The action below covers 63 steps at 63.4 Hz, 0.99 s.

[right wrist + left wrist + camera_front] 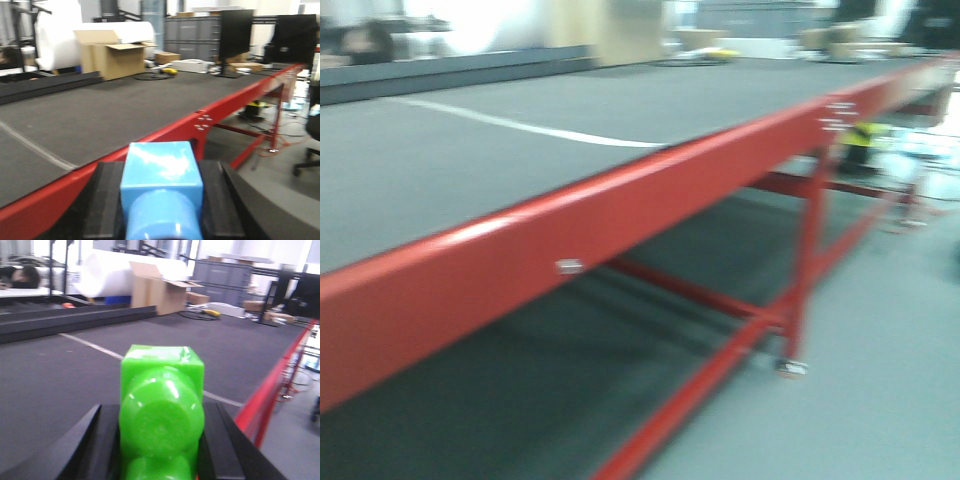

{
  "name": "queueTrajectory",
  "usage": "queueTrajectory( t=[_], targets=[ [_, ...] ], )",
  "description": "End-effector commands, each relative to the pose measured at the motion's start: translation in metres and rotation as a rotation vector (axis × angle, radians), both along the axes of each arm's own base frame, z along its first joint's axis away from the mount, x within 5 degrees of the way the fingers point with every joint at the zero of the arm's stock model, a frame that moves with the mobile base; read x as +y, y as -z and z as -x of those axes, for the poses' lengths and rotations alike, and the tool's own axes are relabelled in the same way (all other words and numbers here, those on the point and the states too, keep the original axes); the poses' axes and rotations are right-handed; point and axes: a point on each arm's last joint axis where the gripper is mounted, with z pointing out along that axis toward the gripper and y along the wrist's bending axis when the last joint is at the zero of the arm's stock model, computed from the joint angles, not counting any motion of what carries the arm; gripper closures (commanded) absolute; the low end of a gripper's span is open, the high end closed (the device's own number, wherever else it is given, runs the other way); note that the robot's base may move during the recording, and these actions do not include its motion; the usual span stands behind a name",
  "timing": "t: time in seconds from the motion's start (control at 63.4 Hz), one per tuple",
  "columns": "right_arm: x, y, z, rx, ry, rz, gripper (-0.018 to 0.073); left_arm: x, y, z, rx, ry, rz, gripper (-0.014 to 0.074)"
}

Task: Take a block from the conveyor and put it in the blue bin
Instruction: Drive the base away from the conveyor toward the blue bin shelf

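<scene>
Green plastic fills the middle of my left wrist view. The green block (162, 405) sits between the two black fingers (85, 450) of my left end effector (161, 450), which is closed on it from both sides. One round stud of the block faces the camera.

My right end effector (161, 205) grips a blue block (161, 175) in the same way, with its black fingers (107, 200) pressed on the left and right faces.

Beyond the green block lies the bench (60, 375), a conveyor with a wide dark grey surface. A thin white line (90, 344) crosses this surface. I cannot tell if the green block touches the bench or is above it. Just behind the blue block passes the red rail (165, 132) at the near edge of the bench.

Along the far edge runs a dark rail (75, 317). Behind it stands an open cardboard box (155, 292), with a big white roll (107, 272) beside it and grey cabinets (192, 30) further back. The front view is blurred and shows the grey bench top, its red rail and red legs below.
</scene>
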Motion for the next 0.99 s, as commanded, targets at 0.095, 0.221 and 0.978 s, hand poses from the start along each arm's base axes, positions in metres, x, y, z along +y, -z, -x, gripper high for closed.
queueTrajectory(
  t=[0.095, 0.221, 0.978],
  targets=[
    [-0.0006, -0.0016, 0.0012, -0.021, 0.007, 0.001, 0.0721, -0.0001, -0.0023, 0.0013, -0.027, 0.002, 0.003, 0.0708],
    [-0.0006, -0.0016, 0.0012, -0.021, 0.007, 0.001, 0.0721, -0.0001, -0.0023, 0.0013, -0.027, 0.002, 0.003, 0.0708],
    [-0.0006, -0.0016, 0.0012, -0.021, 0.007, 0.001, 0.0721, -0.0001, -0.0023, 0.0013, -0.027, 0.002, 0.003, 0.0708]
  ],
)
